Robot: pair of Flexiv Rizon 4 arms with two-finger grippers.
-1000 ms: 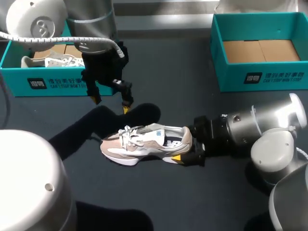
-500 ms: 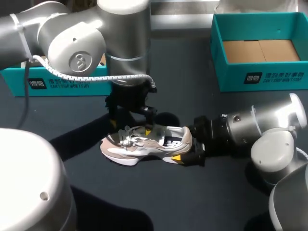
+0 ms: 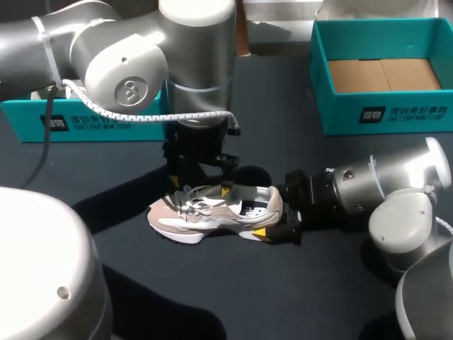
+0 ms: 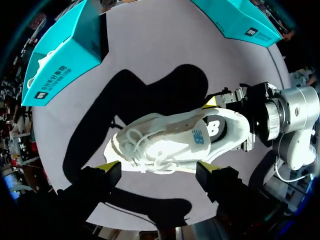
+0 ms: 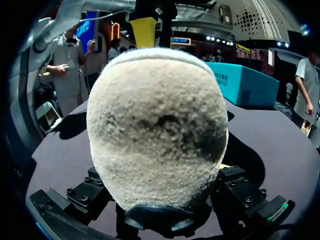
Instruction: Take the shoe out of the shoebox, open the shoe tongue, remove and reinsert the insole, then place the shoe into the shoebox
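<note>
The shoe point(image 3: 212, 209) is already out of its box and lying on its sole in the middle of the dark table point(image 3: 283, 297), toe pointing left and heel point(image 5: 157, 125) to the right. From where I'm standing, the step in hand looks like opening the tongue.

The right gripper point(image 3: 274, 218) is coming in low from the right and clamping the heel between its two fingers, one on the near side and one on the far side. In its own wrist view the fuzzy heel is filling the space between them.

The left gripper point(image 4: 160, 170) is hanging directly above the laces point(image 3: 190, 198) with its fingers spread wide and nothing between them. The shoe is lying ahead of them, apart from both yellow tips.

The top of the tongue is showing plainly between the laces and the collar opening. The teal shoebox point(image 3: 382, 117) at the far right is standing empty, well apart from the shoe.

Next, I'd judge, the left arm needs to come down onto the top of the tongue near the collar, pinch it and draw it up and toward the toe while the right arm is steadying the heel. Snagging a lace loop instead is the risk.
</note>
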